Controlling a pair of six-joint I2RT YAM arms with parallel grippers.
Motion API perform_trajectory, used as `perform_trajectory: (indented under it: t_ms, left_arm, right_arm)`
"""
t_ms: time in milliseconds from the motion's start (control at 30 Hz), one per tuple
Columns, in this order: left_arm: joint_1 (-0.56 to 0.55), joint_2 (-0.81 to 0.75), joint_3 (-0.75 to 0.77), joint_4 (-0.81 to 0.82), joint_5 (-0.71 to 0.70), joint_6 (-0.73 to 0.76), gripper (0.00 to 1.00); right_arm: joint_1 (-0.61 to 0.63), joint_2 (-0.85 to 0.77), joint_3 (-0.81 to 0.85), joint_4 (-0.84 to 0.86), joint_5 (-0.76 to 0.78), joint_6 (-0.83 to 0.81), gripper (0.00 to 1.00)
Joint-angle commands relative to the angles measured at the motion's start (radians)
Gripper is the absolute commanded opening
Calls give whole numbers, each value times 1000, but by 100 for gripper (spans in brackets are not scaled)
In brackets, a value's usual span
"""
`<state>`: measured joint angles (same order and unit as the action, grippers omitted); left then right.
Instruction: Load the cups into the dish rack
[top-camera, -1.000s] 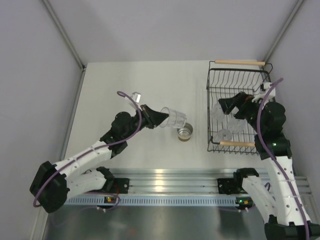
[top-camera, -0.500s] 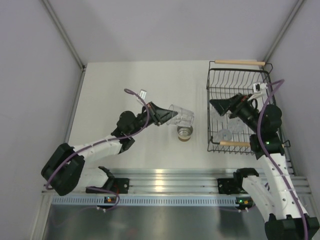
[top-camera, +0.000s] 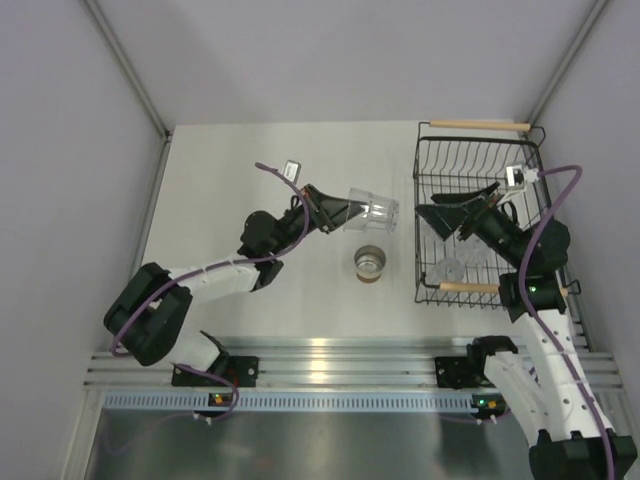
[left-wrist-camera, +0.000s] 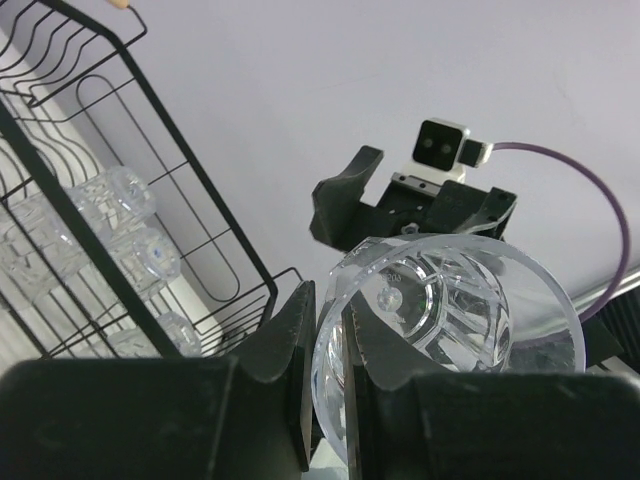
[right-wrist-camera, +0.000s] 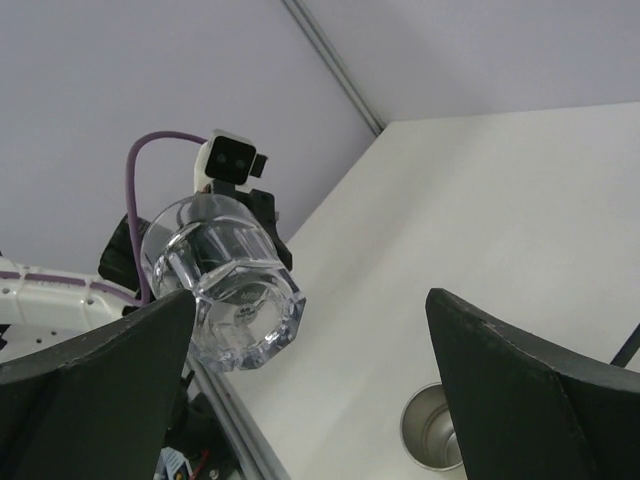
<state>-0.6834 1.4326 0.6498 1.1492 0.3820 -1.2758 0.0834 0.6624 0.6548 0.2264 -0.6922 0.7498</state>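
Tumbler (top-camera: 374, 211) of clear plastic is the cup you are handling now. It hangs in the air just left of the dish rack (top-camera: 418, 250), lying on its side with the base turned toward the rack. Your left gripper (top-camera: 350, 212) is clenched on this tumbler at the rim. In the left wrist view one of its fingers (left-wrist-camera: 285, 350) sits outside the wall and the other inside, with the thin plastic pinched between them. Your right gripper (top-camera: 452, 206) hovers over the left part of the rack. Its fingers (right-wrist-camera: 100, 350) are spread wide, touch nothing, and face the base of the tumbler. Several other tumblers (top-camera: 447, 268) lie inside the rack. The silver cup (top-camera: 370, 262) stands upright on the table (top-camera: 250, 160), left of the rack near its front corner. I judge that you are in the transport step, perhaps a hand-over. Next, bring the base between the open fingers, or carry it over the rack wall. Release the rim only when the tumbler is supported.
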Motion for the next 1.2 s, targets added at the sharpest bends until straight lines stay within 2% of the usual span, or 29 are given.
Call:
perform_trajectory:
  t_ms: [0,133,367,1167]
  left_arm:
    - [-11,9,70,152,11,-40,0]
    - [-22,35,96,155,9,-45,0]
    - [-28,75,142,155,17,-46,0]
    - [-82,130,223,153,6,-56,0]
  right_arm:
    - [18,-4,-40,171,-55,75,99]
    - [32,11,-66,299,-76,137,99]
    - [81,-4,-69,364,-82,143,99]
    - [205,98,-86,433,-32,109,99]
